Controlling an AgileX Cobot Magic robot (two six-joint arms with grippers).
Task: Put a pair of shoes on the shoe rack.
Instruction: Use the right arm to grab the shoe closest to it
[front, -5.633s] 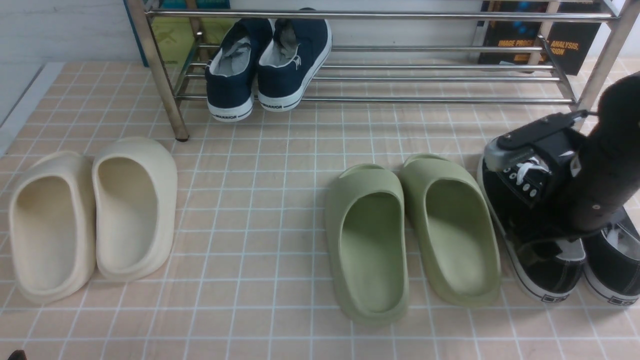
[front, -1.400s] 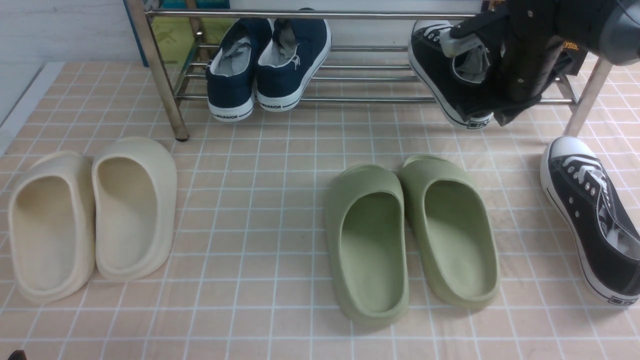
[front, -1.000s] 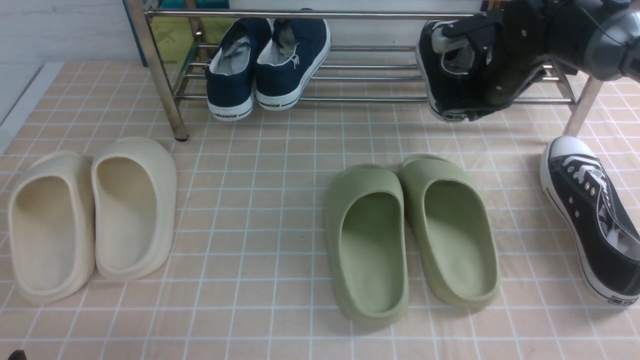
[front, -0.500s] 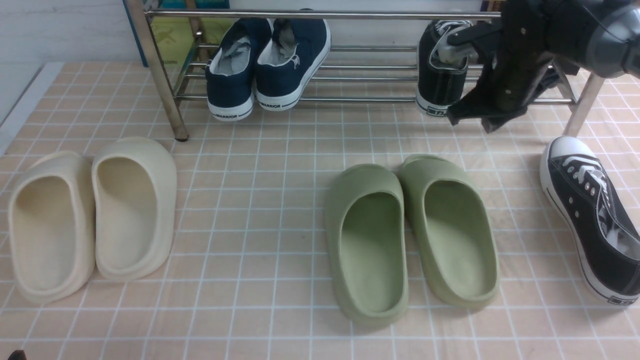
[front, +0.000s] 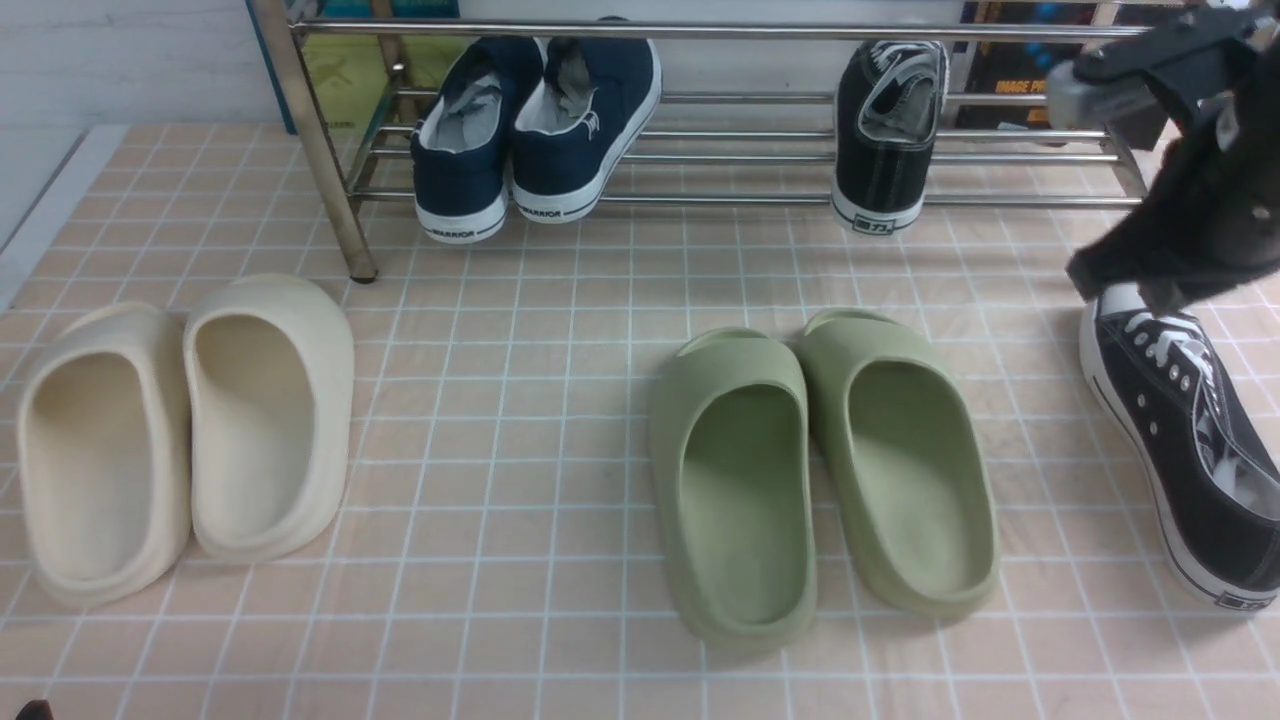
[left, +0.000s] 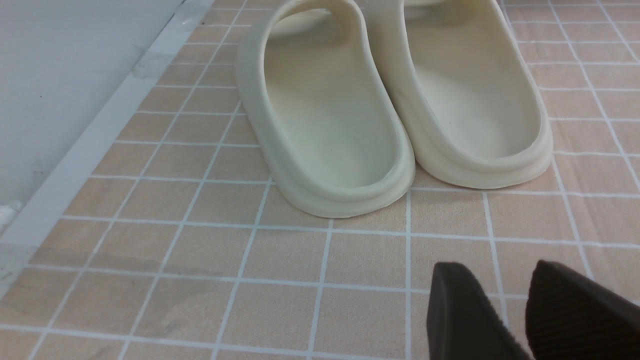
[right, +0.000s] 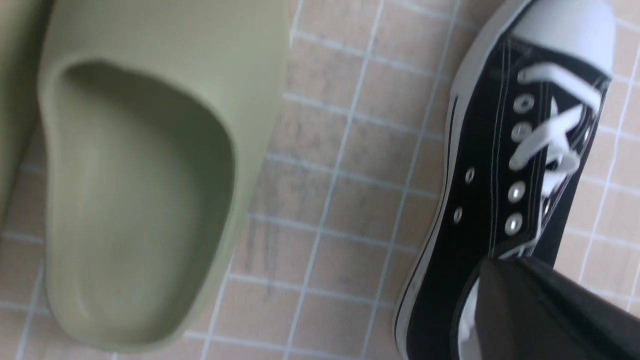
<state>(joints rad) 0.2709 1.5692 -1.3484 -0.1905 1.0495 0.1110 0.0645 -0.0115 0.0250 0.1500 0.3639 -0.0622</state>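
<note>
Floor (front: 520, 400): peach tiles w/ white grid lines. Shoe rack (front: 720, 198) spans the far side: shiny chrome tubes, thick corner legs, thin horiz. rails. Cream slippers (front: 260, 420) sit near-left and olive slippers (front: 740, 480) centre-right. Each pair is side by side, toes away from the camera.

The pair of shoes is split up. Both are black canvas low-tops w/ white laces, white rubber toe cap, white sole w/ a dark stripe, grey lining.

Floor sneaker (front: 1185, 440) lies flat on its sole at the far right of the floor, near the right-hand olive slipper but apart from it. Long axis runs near-to-far on a slant: toe toward the rack and angled a bit left, heel at the near-right corner.

Racked sneaker (front: 885, 130) sits on the rack's lower rails, right of centre. Long axis runs front-to-back: toe in toward the wall, heel w/ its label patch facing the camera, over the front rail. Navy sneakers (front: 540, 130) share those rails toward the left end, well apart from it, heels out too.

R end effector (front: 1115, 285) hangs over the floor sneaker's toe end, clenched, gripping nothing. Its wrist view shows the dark fingers (right: 540, 310) pressed together above the shoe. L end effector (left: 495, 270) is low over bare tiles near the cream slippers' heels, released, fingers (left: 465, 315) parted w/ nothing btwn them.
</note>
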